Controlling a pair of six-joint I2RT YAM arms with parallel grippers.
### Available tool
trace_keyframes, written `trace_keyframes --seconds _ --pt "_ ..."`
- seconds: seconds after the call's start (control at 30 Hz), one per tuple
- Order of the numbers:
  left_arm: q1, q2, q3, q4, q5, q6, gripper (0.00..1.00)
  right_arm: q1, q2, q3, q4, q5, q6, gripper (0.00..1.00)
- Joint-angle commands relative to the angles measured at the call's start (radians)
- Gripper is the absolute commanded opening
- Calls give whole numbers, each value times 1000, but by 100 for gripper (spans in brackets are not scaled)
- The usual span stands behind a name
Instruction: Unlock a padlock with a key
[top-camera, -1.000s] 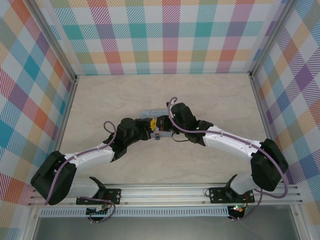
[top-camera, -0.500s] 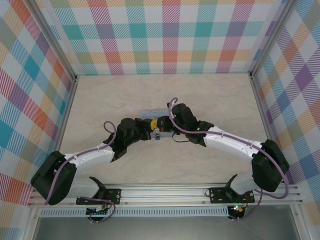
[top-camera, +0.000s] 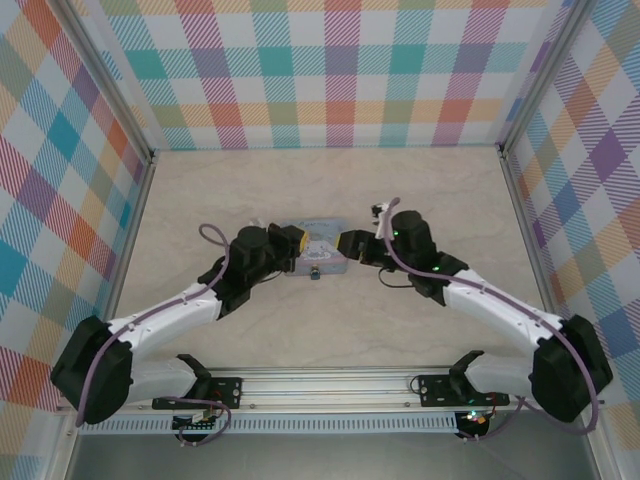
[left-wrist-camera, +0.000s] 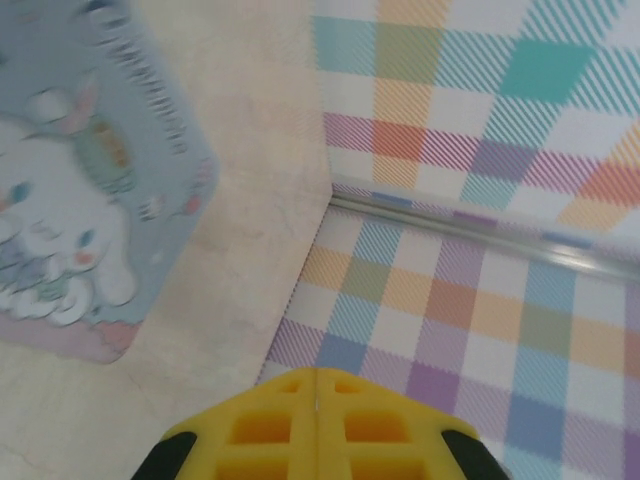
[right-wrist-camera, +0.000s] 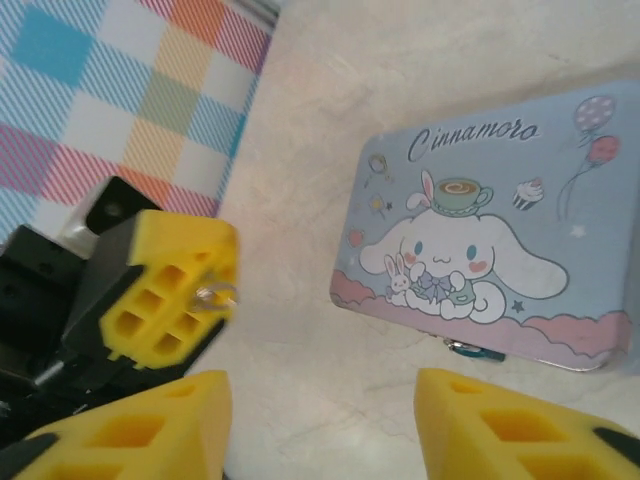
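left tool (left-wrist-camera: 315, 378) pinched closed | right tool (right-wrist-camera: 320, 400) wide, empty | tiny blue padlock (top-camera: 315, 272) at edge of pale blue cartoon tin (top-camera: 318, 243)

Both arms reach forward and inward from their bases, elbows bowed outward, wrists facing each other. Left gripper (top-camera: 291, 240): yellow pads (left-wrist-camera: 265, 428) pressed flat together. Right gripper (top-camera: 350, 246): fingers (right-wrist-camera: 500, 425) standing apart, tips short of the left gripper's.

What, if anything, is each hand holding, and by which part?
Left hand is shut on a tiny metal piece, probably the key; its looped end pokes out, the rest is hidden. Right hand is open and empty.
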Motion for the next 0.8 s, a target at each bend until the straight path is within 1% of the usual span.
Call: trace_keyframes --seconds 0.0,0.03,0.07,0.13,0.2,0.27,0.33,0.47,0.6,0.67,0.77 --pt "3 -50 103 -99 -34 410 0 -72 -65 -34 94 -205 -25 64" --pt "3 -50 116 -96 -29 443 0 -88 -72 -38 106 -245 -27 68" --pt "3 -47 127 -76 -10 508 0 -100 -78 -39 118 -280 -27 71" --pt "2 -37 159 -57 41 607 0 -108 -85 -35 143 -323 -28 75" --pt "-4 -22 209 -66 111 731 0 -108 -87 -26 181 -346 -28 76" --pt "-14 -10 253 -91 161 827 0 -108 -84 -22 233 -357 -26 75" --pt "-21 -4 282 -90 199 888 0 -109 -72 -11 295 -379 -24 73" --pt "-24 14 301 -4 277 909 0 -106 -21 2 485 -421 26 71" --pt "-26 32 320 27 295 872 0 -105 23 0 666 -405 88 69" --pt "-27 39 320 54 299 847 0 -105 40 -2 722 -391 110 66" --pt "-29 48 316 89 303 805 0 -103 61 9 743 -384 122 60"
